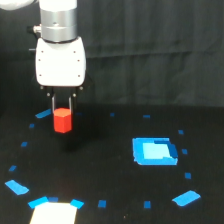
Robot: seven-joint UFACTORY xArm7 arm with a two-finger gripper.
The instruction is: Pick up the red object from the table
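The hand (pixel 62 111) pinches the red object (pixel 62 120) on the far left, and it looks lifted just above the bench (pixel 110 165). Only the block's top is gripped. A shake or loose squeeze could make it slip and fall.

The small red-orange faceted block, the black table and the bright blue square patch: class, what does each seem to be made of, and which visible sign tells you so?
The small red-orange faceted block: probably plastic or painted wood; even colour, crisp flat faces, no grain visible. The black table: matte, possibly cloth or board; it shows no glare. The bright blue square patch: likely tape or paper; thin, flat, slightly uneven edges.
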